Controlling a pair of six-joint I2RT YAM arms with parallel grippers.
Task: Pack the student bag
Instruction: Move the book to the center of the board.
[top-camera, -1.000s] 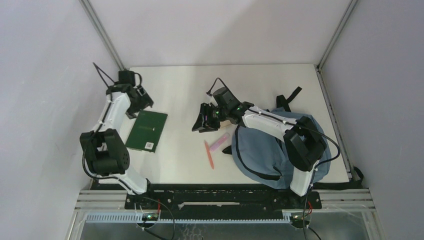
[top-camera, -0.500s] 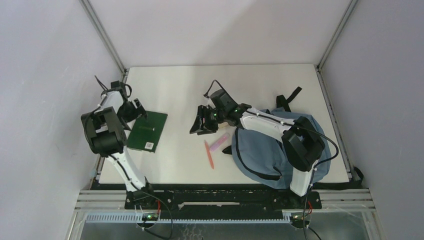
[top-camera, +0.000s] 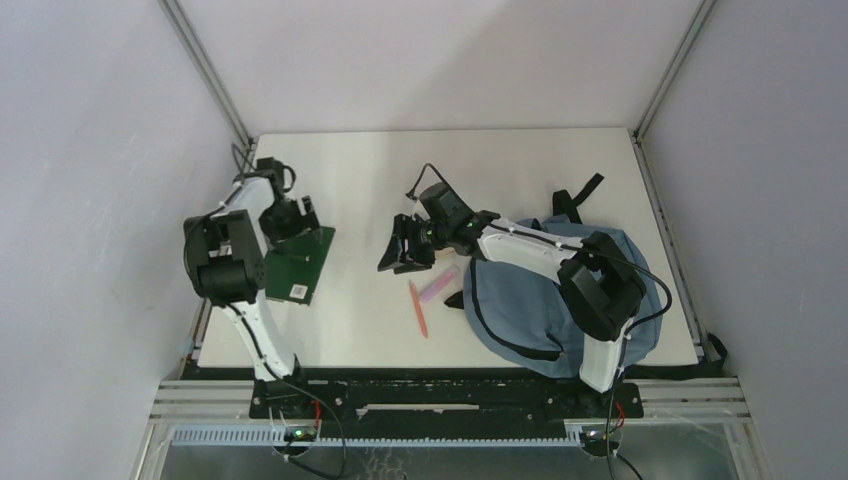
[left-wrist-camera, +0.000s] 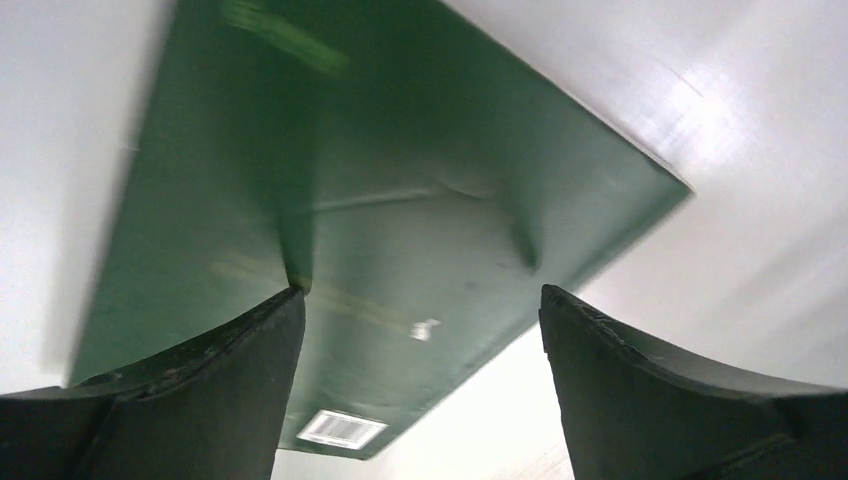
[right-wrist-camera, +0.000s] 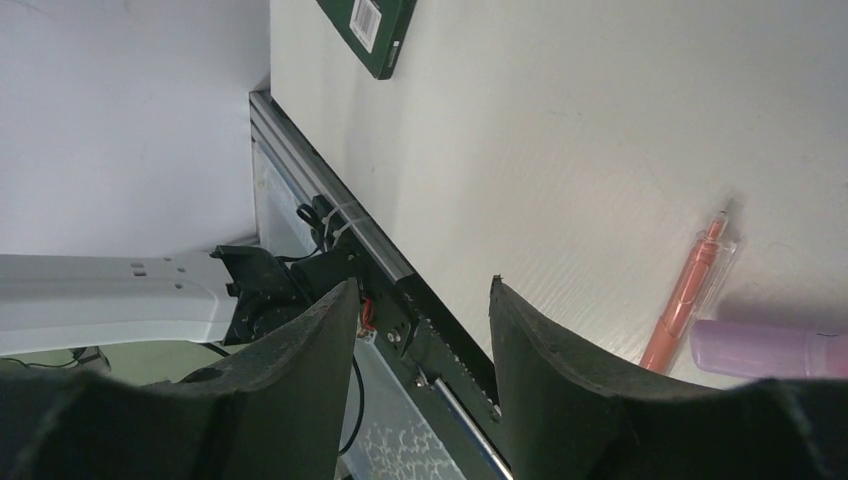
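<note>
L gripper has swung in over the far end of the green book, well left of the student bag. Fingers are spread, cover showing between them in wrist view, nothing pinched; contact can't be told. R gripper has edged slightly further left of the bag, also spread & empty, by the pink pen & purple marker just left of the bag. Bag lies on the worktop under the R arm. Prob. book grab next; no item looks packed yet.
</note>
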